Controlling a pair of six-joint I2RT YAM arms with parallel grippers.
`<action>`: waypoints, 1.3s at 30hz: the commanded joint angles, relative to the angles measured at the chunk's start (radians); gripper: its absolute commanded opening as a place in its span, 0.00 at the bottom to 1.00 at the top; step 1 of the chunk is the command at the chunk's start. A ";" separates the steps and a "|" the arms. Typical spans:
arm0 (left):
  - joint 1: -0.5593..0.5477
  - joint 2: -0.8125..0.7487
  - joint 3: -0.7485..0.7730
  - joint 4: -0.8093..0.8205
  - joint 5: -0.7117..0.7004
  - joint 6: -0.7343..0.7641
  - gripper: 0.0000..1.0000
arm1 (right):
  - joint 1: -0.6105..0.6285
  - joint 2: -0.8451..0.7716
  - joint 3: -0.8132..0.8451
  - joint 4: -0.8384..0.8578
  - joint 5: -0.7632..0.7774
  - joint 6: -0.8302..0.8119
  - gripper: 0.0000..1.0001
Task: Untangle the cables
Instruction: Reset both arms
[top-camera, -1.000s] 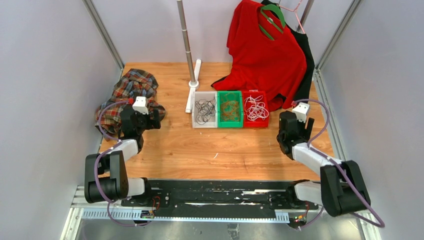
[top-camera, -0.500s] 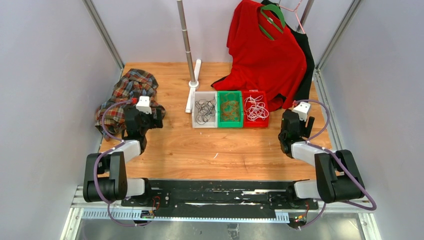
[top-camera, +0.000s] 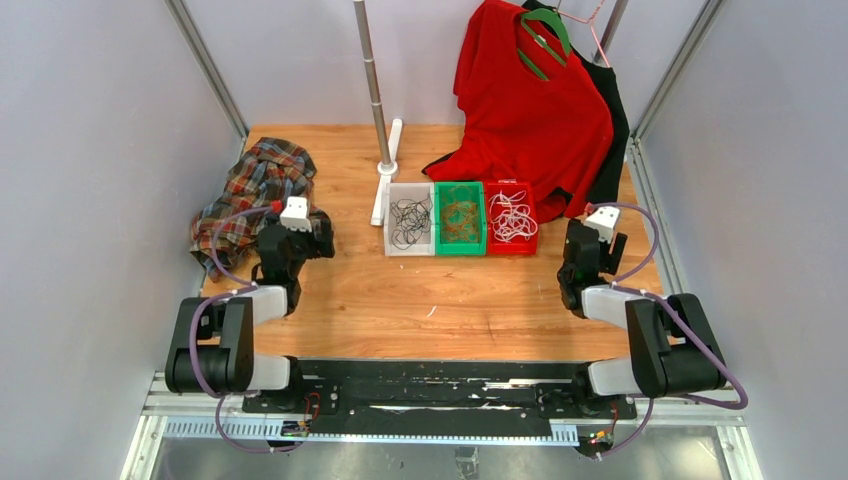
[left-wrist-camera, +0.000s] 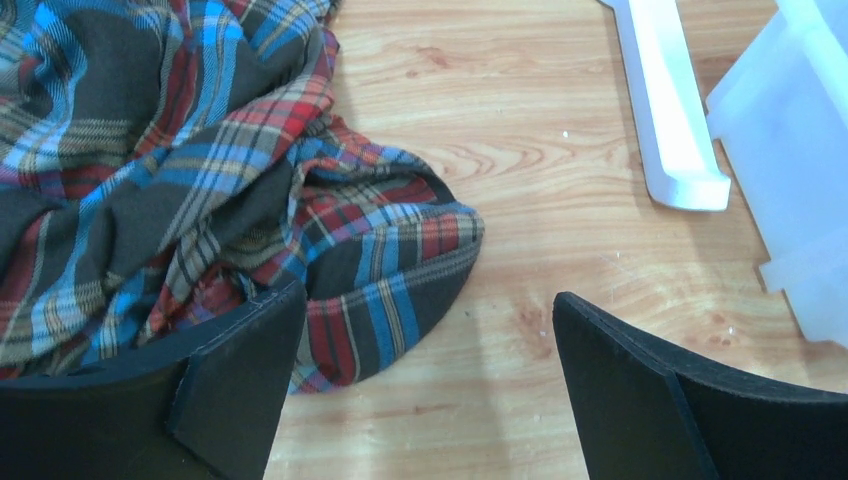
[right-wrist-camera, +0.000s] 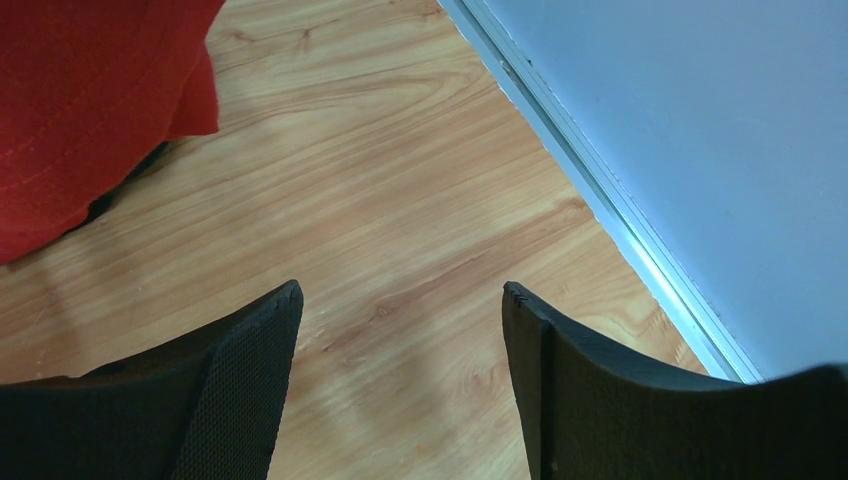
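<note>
The cables lie in three small bins side by side at the middle of the table: black ones (top-camera: 409, 222) in a white bin (top-camera: 391, 192), orange-brown ones (top-camera: 460, 218) in a green bin (top-camera: 440, 194), white ones (top-camera: 511, 217) in a red bin (top-camera: 531, 200). My left gripper (top-camera: 305, 238) (left-wrist-camera: 430, 305) hangs open over bare wood at the plaid shirt's edge, left of the bins, holding nothing. On the other side of the bins, near the side rail, my right gripper (top-camera: 585, 242) (right-wrist-camera: 400, 290) is open and empty too.
A crumpled plaid shirt (top-camera: 255, 185) (left-wrist-camera: 180, 170) lies at the left. A red shirt (top-camera: 530, 100) (right-wrist-camera: 90, 110) hangs on a green hanger behind the bins, a black garment behind it. A metal pole (top-camera: 373, 80) stands on a white foot (left-wrist-camera: 665, 110).
My left gripper has shifted a little to the right, away from the plaid shirt. The right arm's elbow has shifted a little; its gripper stays in nearly the same spot.
</note>
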 joint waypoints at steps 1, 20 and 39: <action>-0.048 -0.030 -0.124 0.216 -0.093 0.038 0.98 | -0.015 0.008 -0.015 0.057 -0.036 -0.026 0.73; -0.063 0.006 -0.159 0.346 -0.116 0.037 0.98 | 0.006 0.027 -0.207 0.423 -0.312 -0.165 0.76; -0.063 0.012 -0.157 0.349 -0.113 0.040 0.98 | -0.050 0.063 -0.165 0.401 -0.369 -0.136 0.77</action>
